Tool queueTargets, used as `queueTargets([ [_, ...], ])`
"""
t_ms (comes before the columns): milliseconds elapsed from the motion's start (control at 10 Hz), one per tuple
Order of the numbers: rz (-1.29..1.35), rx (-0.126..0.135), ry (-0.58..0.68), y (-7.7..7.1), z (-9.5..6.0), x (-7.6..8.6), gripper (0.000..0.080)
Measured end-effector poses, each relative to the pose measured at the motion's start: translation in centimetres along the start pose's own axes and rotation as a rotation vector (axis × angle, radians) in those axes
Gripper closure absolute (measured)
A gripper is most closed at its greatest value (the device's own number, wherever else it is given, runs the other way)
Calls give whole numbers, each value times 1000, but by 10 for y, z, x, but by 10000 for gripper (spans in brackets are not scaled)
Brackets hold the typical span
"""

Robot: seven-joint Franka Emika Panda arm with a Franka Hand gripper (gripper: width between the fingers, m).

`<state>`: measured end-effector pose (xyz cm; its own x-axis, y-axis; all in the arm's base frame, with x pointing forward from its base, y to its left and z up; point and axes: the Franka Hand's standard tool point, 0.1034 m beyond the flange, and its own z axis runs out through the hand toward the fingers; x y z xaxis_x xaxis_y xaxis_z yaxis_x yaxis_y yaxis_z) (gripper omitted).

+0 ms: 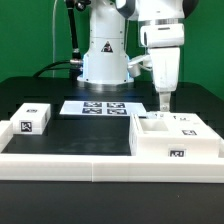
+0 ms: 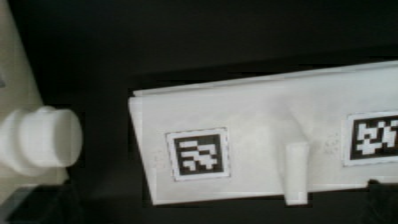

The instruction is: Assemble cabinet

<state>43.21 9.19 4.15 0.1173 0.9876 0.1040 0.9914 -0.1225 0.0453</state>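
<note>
The cabinet's large white body (image 1: pixel 176 138) stands at the exterior view's right, with a tag on its front face. A smaller white cabinet panel (image 1: pixel 33 118) with a tag lies at the exterior view's left. My gripper (image 1: pixel 162 108) hangs straight down just behind the body's left part. In the wrist view a white tagged cabinet surface (image 2: pixel 267 120) with a thin raised ridge (image 2: pixel 299 170) fills the middle. The gripper (image 2: pixel 199 208) shows only as dark shapes in the two lower corners, wide apart, with nothing between them.
The marker board (image 1: pixel 98 106) lies flat in front of the robot base. A low white border rail (image 1: pixel 90 168) runs along the front edge. A white round knob-like part (image 2: pixel 39 140) sits beside the tagged surface in the wrist view.
</note>
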Motion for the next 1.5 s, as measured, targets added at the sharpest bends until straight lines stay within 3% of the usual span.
queueTargets([
  [1100,21,59,4,-20,23,1,2],
  [1300,22,64,4,-21,25,1,240],
  [1400,22,64,4,-21,25,1,240],
  [1500,22,66,4,-22,26,1,441],
])
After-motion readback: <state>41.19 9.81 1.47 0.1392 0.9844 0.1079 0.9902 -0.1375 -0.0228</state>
